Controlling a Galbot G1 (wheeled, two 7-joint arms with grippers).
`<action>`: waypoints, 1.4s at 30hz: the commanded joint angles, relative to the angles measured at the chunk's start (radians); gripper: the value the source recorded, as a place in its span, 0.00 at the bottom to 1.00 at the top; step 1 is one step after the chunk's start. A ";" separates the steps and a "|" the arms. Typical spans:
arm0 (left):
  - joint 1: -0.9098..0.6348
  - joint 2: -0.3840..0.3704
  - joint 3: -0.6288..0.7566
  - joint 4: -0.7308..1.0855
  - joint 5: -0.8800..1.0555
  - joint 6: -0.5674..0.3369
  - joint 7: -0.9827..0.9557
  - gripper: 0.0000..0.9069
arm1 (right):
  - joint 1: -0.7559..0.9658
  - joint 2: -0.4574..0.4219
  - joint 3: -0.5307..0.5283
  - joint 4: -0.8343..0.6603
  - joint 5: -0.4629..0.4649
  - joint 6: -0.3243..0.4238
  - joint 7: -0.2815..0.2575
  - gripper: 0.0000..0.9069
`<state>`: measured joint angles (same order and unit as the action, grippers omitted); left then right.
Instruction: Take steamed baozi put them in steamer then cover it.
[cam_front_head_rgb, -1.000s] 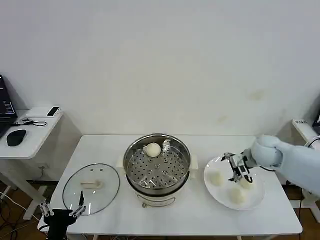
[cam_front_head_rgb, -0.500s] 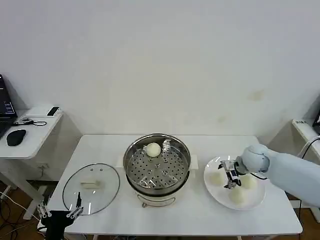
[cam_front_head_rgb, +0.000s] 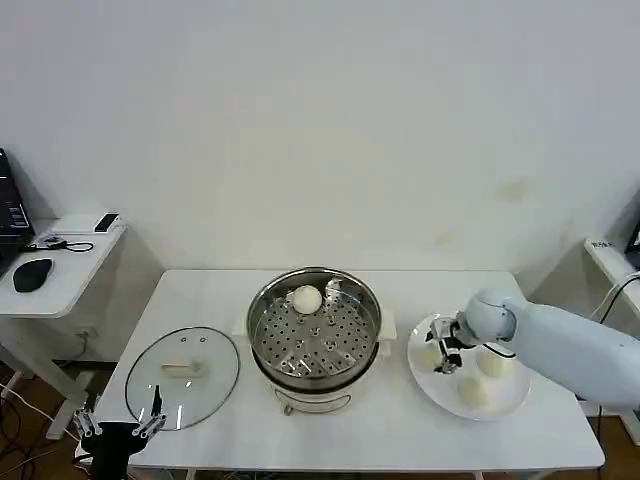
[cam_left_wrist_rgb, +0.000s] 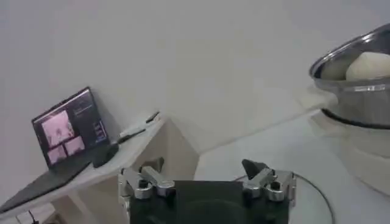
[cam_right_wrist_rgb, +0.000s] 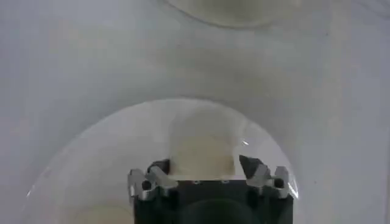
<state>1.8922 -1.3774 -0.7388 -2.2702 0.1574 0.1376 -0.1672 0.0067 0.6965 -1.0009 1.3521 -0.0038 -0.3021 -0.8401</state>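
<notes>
- At the table's near left corner, the left gripper (cam_front_head_rgb: 120, 428) hangs idle, fingers spread, just below the cover (cam_front_head_rgb: 183, 375), which lies flat on the table (cam_front_head_rgb: 400, 440).
- On the plate (cam_front_head_rgb: 510, 405) at right, the right gripper (cam_front_head_rgb: 441, 352) straddles a bao (cam_right_wrist_rgb: 203, 146), fingers spread either side; two more rest beside it.
- Centre, the steamer (cam_front_head_rgb: 315, 340) stands open, one bao (cam_front_head_rgb: 305, 299) at its far rim.
</notes>
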 joint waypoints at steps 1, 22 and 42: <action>-0.001 0.000 -0.001 0.004 -0.002 0.001 -0.001 1.00 | -0.006 0.022 0.007 -0.028 -0.022 -0.007 -0.028 0.62; -0.002 0.010 0.013 -0.024 -0.002 0.005 0.003 1.00 | 0.549 -0.042 -0.214 0.120 0.196 -0.030 -0.045 0.62; -0.051 0.012 -0.004 -0.031 -0.001 0.013 0.008 1.00 | 0.670 0.449 -0.327 0.187 0.709 -0.289 0.169 0.62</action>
<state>1.8473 -1.3660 -0.7376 -2.3021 0.1557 0.1511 -0.1596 0.6540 0.9316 -1.2923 1.5225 0.4820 -0.4839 -0.7623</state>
